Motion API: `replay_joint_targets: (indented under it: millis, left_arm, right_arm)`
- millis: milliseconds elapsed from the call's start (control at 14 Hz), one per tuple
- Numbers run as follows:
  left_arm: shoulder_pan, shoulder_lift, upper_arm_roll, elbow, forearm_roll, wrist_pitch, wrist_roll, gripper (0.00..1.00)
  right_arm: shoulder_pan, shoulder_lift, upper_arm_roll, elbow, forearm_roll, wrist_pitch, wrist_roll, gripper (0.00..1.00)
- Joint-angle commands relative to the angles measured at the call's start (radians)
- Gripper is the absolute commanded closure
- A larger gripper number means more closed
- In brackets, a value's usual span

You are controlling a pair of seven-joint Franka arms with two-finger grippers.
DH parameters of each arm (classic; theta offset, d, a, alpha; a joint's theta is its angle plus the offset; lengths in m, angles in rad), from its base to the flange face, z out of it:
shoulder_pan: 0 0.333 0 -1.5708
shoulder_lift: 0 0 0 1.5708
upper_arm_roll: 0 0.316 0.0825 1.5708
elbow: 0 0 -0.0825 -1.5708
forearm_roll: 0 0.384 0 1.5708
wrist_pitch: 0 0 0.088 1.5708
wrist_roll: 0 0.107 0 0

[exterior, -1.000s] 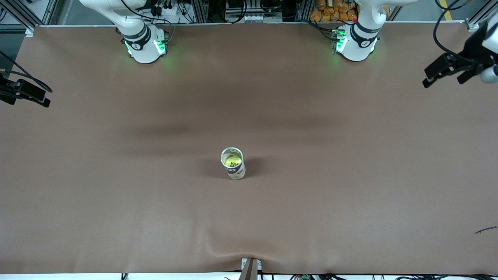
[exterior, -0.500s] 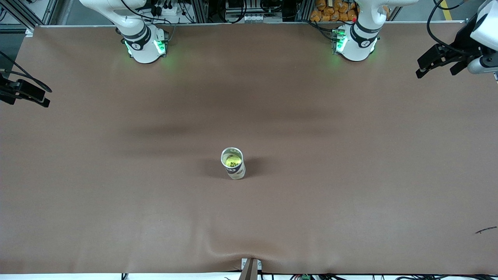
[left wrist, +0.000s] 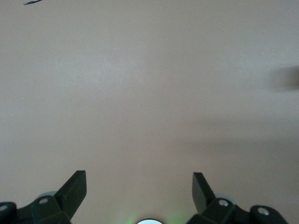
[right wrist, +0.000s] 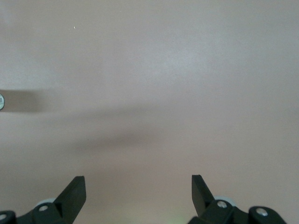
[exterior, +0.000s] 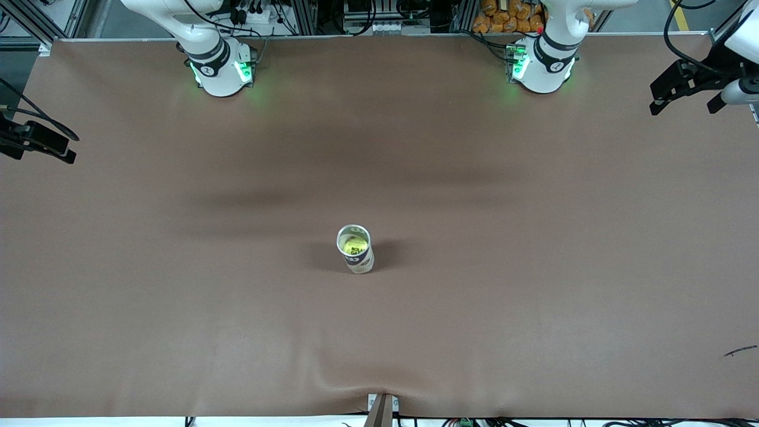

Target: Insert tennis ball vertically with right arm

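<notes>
An upright ball tube (exterior: pixel 355 249) stands alone near the middle of the worktop (exterior: pixel 178 308), its long axis vertical and its open mouth facing up; a yellow-green tennis ball (exterior: pixel 354 241) already sits inside it, just below the rim, so the insertion looks done. Nearer the front camera than the tube, the brown cover puckers at the worktop's edge around a small clamp (exterior: pixel 381 408), and a thin dark scrap (exterior: pixel 740 350) lies toward the left arm's end. Both arms are pulled well away from the tube. The right hand (exterior: pixel 44 145) hangs over the right arm's end of the worktop, its fingers (right wrist: pixel 74 192) spread wide and holding nothing; in its wrist view the tube shows only as a sliver at the frame edge. The left hand (exterior: pixel 688 92) hangs over the left arm's end, released too, with fingers (left wrist: pixel 74 190) apart over bare cover. Neither hand is clearly closer to the tube. Farthest off, the two bases glow green along the worktop's edge, with cabling and aluminium framing above them.
</notes>
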Motion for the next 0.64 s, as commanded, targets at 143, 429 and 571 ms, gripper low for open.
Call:
replay_joint_targets:
  millis: [143,429,571]
  left_arm:
    - [-0.016,0.011,0.008,0.028,0.019,-0.023,0.009,0.00]
    - [-0.016,0.010,0.009,0.028,0.015,-0.023,0.013,0.00]
    - [-0.016,0.011,0.017,0.028,0.009,-0.023,0.013,0.00]
  right_arm:
    - [-0.017,-0.007,0.007,0.002,0.011,-0.005,0.013,0.00]
    - [-0.017,-0.007,0.007,0.002,0.011,-0.005,0.013,0.00]
    - [-0.017,-0.007,0.007,0.002,0.011,-0.005,0.013,0.00]
